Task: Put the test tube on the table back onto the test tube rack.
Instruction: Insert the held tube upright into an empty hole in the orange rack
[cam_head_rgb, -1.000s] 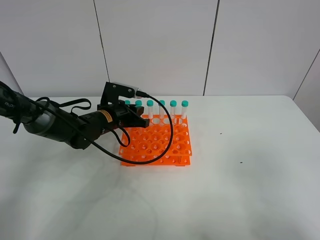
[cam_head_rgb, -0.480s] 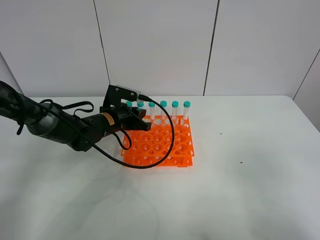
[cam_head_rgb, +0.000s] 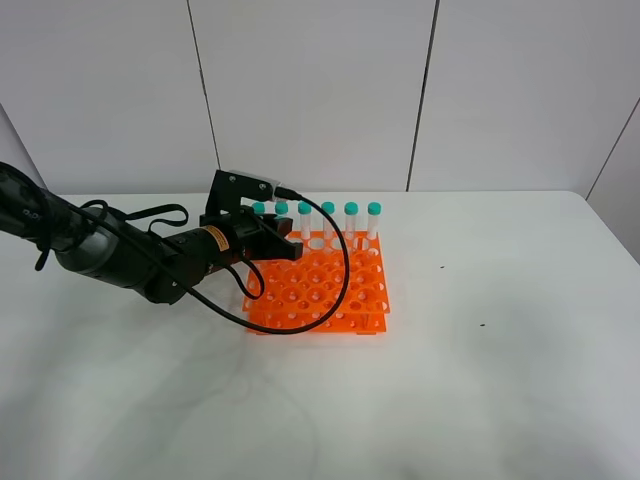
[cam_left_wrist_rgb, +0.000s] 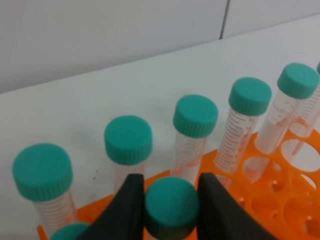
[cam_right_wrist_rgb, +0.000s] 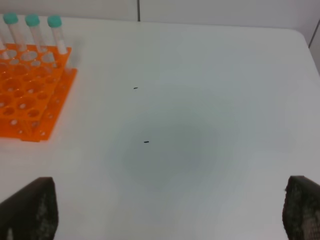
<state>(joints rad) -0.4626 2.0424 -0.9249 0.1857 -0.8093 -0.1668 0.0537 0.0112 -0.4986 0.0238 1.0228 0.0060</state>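
Observation:
My left gripper (cam_head_rgb: 281, 243) reaches over the back left corner of the orange test tube rack (cam_head_rgb: 330, 290) on the white table (cam_head_rgb: 480, 390). In the left wrist view its black fingers (cam_left_wrist_rgb: 129, 207) are shut on the teal cap of the test tube (cam_left_wrist_rgb: 171, 204), which stands upright over the rack (cam_left_wrist_rgb: 282, 200) just in front of the back row. Several identical tubes (cam_left_wrist_rgb: 195, 117) stand in that back row (cam_head_rgb: 328, 220). My right gripper (cam_right_wrist_rgb: 167, 212) is open over bare table, well apart from the rack (cam_right_wrist_rgb: 30, 100).
A black cable (cam_head_rgb: 343, 270) loops from the left wrist across the rack's top. Grey wall panels (cam_head_rgb: 310, 90) stand behind the table. Two small dark specks (cam_right_wrist_rgb: 146, 141) mark the table right of the rack.
The left gripper has edged slightly right and down over the rack's back left corner, and the rack has shifted a little right with it. The last half second shows almost no motion.

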